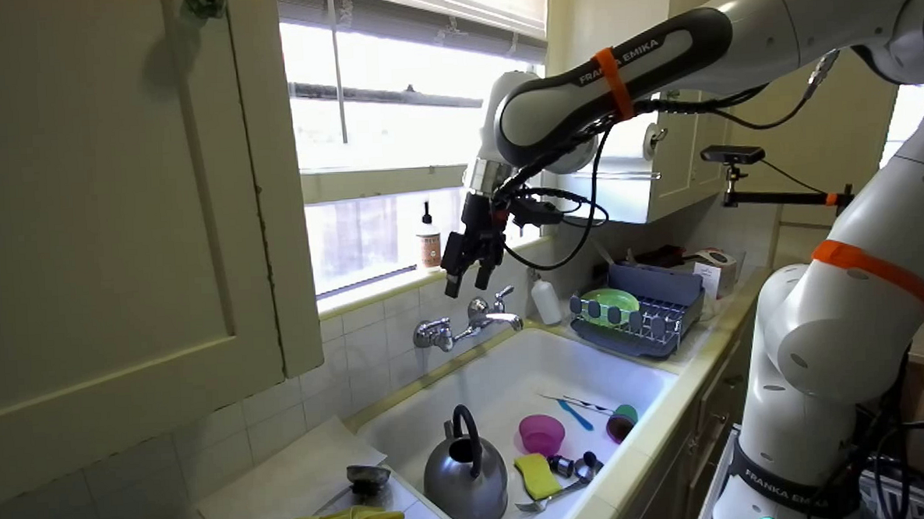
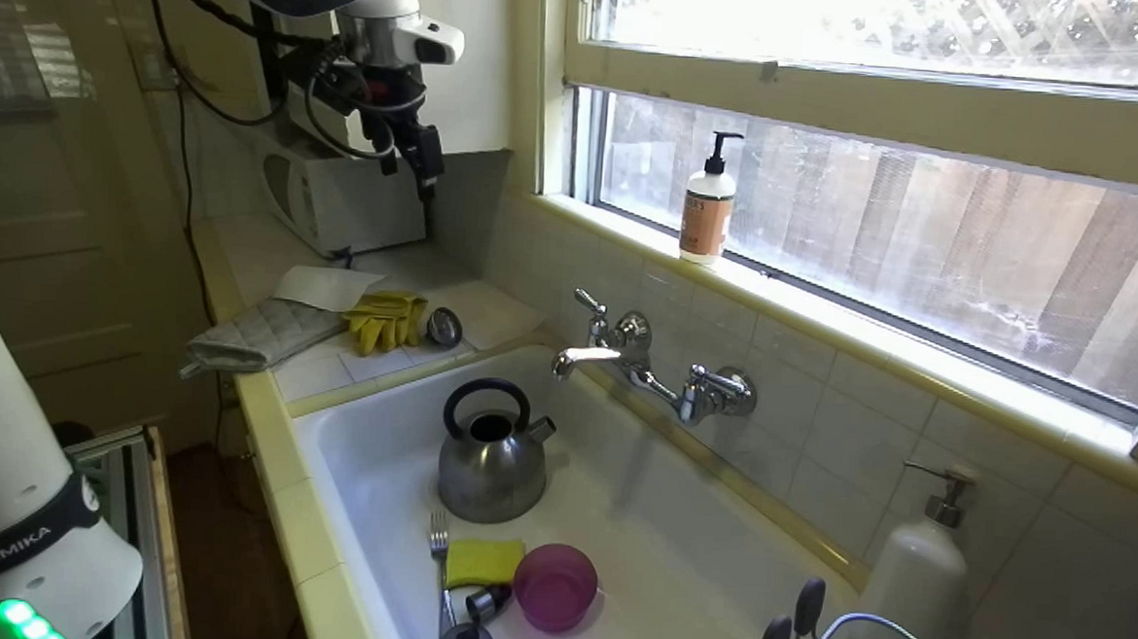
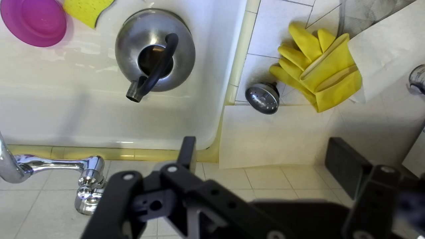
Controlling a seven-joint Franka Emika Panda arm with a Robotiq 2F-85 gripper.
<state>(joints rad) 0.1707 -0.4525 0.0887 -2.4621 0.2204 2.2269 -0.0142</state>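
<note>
Nearest, the claw (image 3: 262, 149) holds nothing, 2 fingers (image 3: 347, 166) spread; the kettle (image 3: 149, 35) should prove stiff, slick, best gripped by its handle (image 3: 161, 66).

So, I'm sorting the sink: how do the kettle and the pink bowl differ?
The kettle is gray metal; the bowl is pink. The kettle has a black handle and a spout; the bowl has neither. The kettle is larger than the bowl. Both sit in the sink.
</note>
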